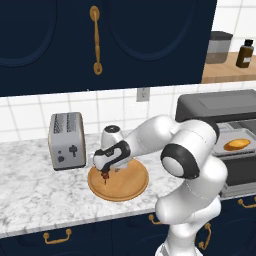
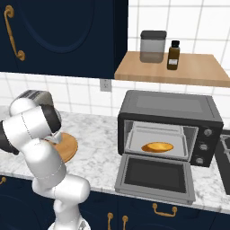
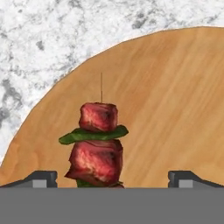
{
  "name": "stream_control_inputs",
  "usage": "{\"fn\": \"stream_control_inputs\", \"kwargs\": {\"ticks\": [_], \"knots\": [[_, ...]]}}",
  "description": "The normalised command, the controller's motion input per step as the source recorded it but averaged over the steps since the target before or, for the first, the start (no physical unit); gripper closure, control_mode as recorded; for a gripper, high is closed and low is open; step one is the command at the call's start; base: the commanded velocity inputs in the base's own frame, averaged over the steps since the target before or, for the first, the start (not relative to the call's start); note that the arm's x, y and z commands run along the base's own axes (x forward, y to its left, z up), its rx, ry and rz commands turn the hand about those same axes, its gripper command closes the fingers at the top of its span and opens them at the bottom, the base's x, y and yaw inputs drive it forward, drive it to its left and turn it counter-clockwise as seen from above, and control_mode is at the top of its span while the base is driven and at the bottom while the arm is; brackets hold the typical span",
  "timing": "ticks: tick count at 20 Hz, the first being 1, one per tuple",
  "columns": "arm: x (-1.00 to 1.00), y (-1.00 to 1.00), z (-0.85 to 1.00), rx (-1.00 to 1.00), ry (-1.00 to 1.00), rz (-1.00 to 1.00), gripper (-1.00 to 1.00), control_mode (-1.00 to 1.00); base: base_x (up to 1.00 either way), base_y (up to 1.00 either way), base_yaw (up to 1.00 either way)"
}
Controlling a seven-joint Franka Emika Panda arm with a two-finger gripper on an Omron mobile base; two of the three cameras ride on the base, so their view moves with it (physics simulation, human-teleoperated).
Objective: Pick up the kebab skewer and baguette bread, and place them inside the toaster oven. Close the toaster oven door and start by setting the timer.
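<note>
1. The kebab skewer (image 3: 97, 144) lies on the round board (image 1: 125, 182), which sits on the desk (image 1: 30, 195) just before and right of the toaster (image 1: 67, 140);
2. the pincer (image 1: 105, 174) hangs over the skewer, jaws wide either side;
3. the baguette bread (image 2: 157, 147) rests in the toaster oven (image 2: 170, 108), well right of the board, the toaster oven door (image 2: 155, 177) folded down in front.

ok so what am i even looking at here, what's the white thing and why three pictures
It is a rendered kitchen with a white robot arm. Two pictures come from cameras behind the arm, to its left and right; the third looks along its hand. The open pincer hovers over a kebab skewer lying on a round wooden board on the marble counter, holding nothing. A silver toaster stands beside the board. To the right, the toaster oven has its door dropped open, and the baguette already lies inside.
</note>
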Motion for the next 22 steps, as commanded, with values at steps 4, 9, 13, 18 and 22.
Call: {"fn": "stream_control_inputs", "kwargs": {"ticks": [4,9,13,18,22], "knots": [[0.02,0.01,-0.26,0.00,0.00,0.00,1.00,-1.00,0.00,0.00,0.00],[0.00,0.00,0.00,0.00,0.00,0.00,1.00,-1.00,0.00,0.00,0.00],[0.00,0.00,0.00,0.00,0.00,0.00,1.00,-1.00,0.00,0.00,0.00],[0.00,-0.14,0.23,0.01,-0.01,0.00,1.00,-1.00,0.00,0.00,0.00],[-0.18,-0.54,0.84,0.06,0.00,-0.01,1.00,-1.00,0.00,0.00,0.00]]}}
